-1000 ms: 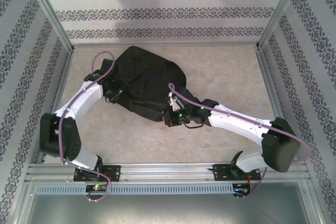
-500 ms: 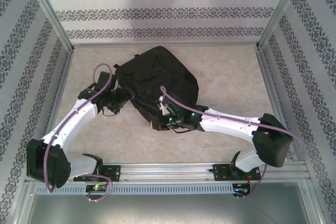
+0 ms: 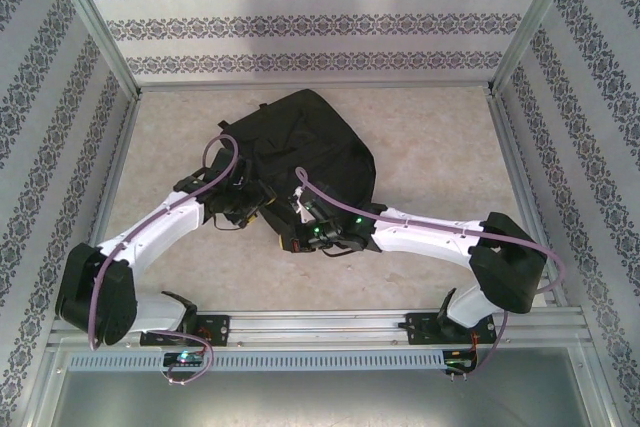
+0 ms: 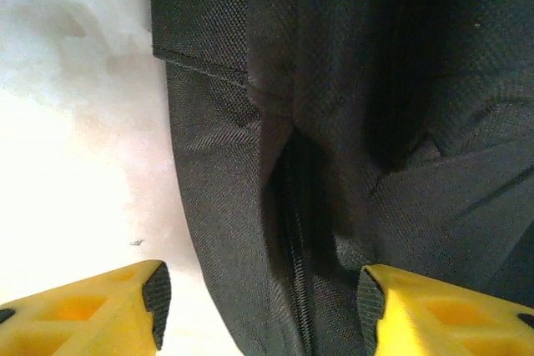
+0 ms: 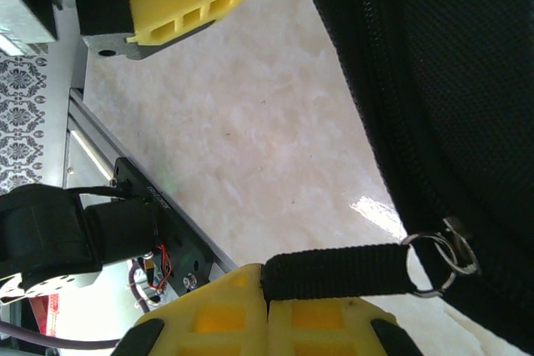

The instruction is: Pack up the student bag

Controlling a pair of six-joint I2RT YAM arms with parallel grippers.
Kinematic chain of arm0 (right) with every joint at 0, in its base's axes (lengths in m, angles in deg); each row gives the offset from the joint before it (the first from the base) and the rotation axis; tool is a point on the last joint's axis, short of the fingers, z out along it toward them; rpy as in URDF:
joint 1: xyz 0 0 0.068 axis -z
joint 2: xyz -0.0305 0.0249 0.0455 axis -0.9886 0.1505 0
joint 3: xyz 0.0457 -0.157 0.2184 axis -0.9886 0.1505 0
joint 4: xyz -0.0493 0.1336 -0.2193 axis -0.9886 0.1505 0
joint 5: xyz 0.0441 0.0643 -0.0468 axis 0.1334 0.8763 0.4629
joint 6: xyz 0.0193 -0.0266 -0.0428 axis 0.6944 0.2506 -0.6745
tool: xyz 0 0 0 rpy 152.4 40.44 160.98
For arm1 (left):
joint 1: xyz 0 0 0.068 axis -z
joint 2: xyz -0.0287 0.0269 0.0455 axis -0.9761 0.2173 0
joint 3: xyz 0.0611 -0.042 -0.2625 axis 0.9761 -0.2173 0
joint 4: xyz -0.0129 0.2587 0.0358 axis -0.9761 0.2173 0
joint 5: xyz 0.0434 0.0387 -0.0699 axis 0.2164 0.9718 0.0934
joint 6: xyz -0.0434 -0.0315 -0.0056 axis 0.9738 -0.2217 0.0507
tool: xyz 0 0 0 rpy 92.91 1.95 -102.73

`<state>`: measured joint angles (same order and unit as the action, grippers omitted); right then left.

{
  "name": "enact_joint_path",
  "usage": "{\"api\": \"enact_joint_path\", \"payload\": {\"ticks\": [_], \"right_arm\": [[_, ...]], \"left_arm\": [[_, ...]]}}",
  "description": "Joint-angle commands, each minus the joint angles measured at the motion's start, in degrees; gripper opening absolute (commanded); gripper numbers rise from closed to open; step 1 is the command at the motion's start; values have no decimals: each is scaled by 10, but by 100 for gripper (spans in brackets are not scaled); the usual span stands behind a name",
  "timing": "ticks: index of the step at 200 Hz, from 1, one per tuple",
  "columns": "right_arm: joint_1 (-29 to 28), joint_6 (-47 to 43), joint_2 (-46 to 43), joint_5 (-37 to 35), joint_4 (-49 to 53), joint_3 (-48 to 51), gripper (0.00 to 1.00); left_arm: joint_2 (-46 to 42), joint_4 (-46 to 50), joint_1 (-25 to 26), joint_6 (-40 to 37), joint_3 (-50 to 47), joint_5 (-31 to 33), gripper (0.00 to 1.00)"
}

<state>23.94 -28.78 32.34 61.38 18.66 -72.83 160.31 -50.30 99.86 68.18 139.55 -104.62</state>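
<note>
Black on marble: looking at the student bag (image 3: 315,147) slumping on the surface (image 3: 440,147), middle to far side. Seeing left tool (image 4: 259,289) released, with fingers (image 4: 125,306) apart, sitting at the bag's near-left edge by a zip seam. Seeing right tool (image 5: 267,277) clenching a black webbing strap (image 5: 334,273) beside the bag, with a metal ring (image 5: 430,264) tying strap to bag.

The strap (image 5: 334,271) loses its end between the pressed-together fingers of the right gripper (image 5: 267,283). The left gripper (image 4: 260,310) is cut off by the picture's bottom edge. The student bag (image 4: 350,122) runs out past the top and right edges
</note>
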Motion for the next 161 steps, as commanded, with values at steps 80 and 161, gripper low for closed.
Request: {"api": "enact_joint_path", "payload": {"ticks": [80, 161], "right_arm": [[8, -20, -47, -34, 55, 24, 0], [81, -54, -187, -57, 156, 103, 0]], "left_arm": [[6, -5, 14, -25, 6, 78, 5], [-3, 12, -15, -41, -2, 97, 0]]}}
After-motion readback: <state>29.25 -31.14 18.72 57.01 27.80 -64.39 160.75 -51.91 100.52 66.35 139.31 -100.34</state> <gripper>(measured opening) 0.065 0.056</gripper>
